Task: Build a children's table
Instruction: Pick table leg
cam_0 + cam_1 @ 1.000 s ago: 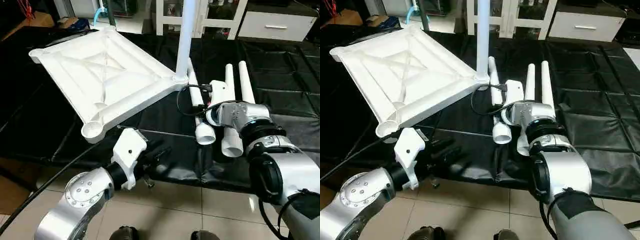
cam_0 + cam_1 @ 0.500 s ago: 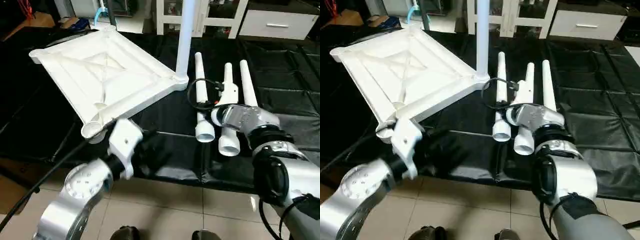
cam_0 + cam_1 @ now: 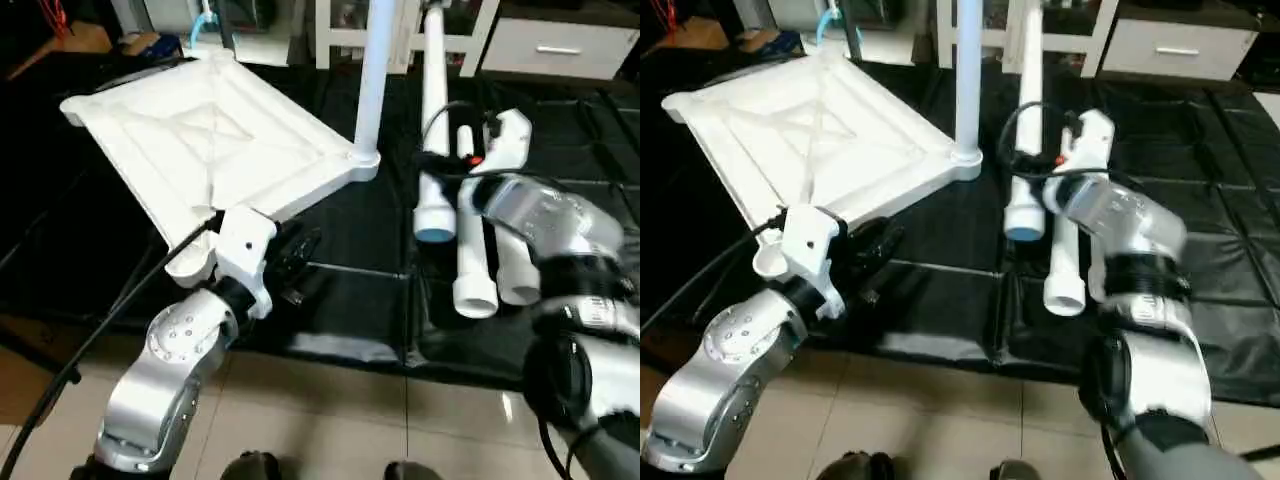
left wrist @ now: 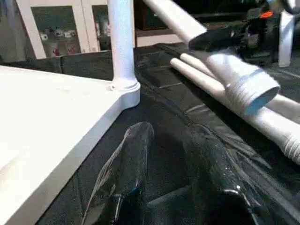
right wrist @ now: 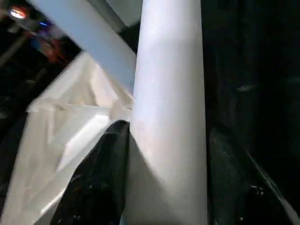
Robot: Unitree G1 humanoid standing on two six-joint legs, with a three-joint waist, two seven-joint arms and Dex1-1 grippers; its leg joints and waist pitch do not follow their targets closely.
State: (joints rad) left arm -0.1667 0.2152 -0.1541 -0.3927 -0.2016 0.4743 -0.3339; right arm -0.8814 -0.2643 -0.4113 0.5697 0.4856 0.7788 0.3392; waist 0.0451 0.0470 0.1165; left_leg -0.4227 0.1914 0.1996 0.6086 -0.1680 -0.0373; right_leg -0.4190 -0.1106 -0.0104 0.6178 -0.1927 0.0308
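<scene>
The white tabletop [image 3: 200, 130] lies upside down on the black mat, ribs up. One white leg [image 3: 372, 70] stands upright in its far right corner socket. My right gripper [image 3: 447, 178] is shut on a second leg [image 3: 434, 150] and holds it off the mat, wide end [image 4: 253, 91] toward me; in the right wrist view that leg [image 5: 168, 117] sits between the fingers. Two more legs [image 3: 472, 260] [image 3: 515, 270] lie side by side on the mat beneath it. My left gripper [image 3: 300, 258] hovers open by the tabletop's near corner socket [image 3: 185, 265], its fingers [image 4: 136, 154] over bare mat.
The black mat [image 3: 340, 310] ends at a front edge just above the tiled floor [image 3: 330, 420]. White cabinets and a drawer unit [image 3: 550, 45] stand behind the mat. A black cable [image 3: 110, 310] runs from my left arm toward the lower left.
My right gripper has lifted one of the three lying legs off the mat and raised it. My left arm has swung forward toward the tabletop's near corner.
</scene>
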